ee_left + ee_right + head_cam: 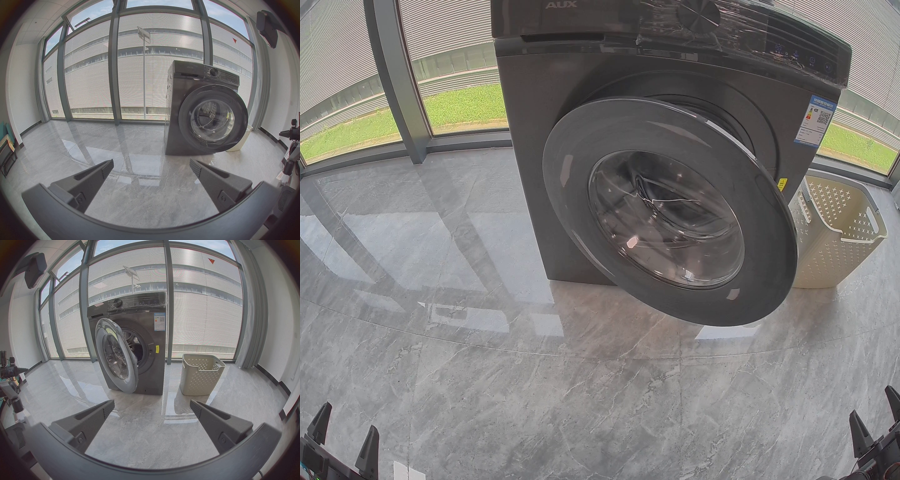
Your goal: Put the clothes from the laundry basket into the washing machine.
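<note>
Ahead, the dark grey front-loading washing machine (pixel 550 156) stands on the glossy grey marble floor (pixel 487 375), its round glass-windowed door (pixel 669 212) swung open. The cream perforated plastic laundry basket (pixel 837 231) stands just beside it, on the robot's right. The left gripper (pixel 150 162) and right gripper (pixel 151 402) hang low, fingers spread wide, holding nothing.
</note>
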